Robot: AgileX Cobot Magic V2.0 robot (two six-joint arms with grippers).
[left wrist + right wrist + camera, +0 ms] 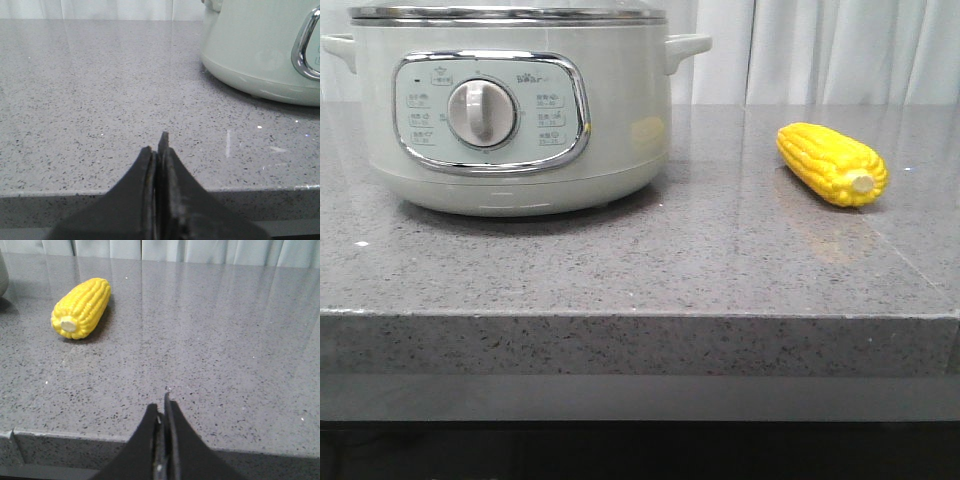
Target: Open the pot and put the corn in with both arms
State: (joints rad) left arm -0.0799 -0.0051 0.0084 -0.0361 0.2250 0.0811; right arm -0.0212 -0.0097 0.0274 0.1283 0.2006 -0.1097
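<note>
Pot [510,110] stood lidded at the left of a speckled grey stone counter [720,260], pale curtains [840,50] behind. Corn [831,164] lay on its side well to the right, stub end toward the counter's front edge. Front view showed the dial [482,112] and control panel; neither arm appeared there. Wrist views alone showed the grippers: left gripper [159,145] pressed closed near the front edge, right gripper [163,407] likewise closed, both empty.

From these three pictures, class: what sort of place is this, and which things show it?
Probably a kitchen-style worktop, perhaps staged for testing: a speckled grey stone counter, an electric cooking pot with a dial, a corn cob, and pale curtains behind.
</note>
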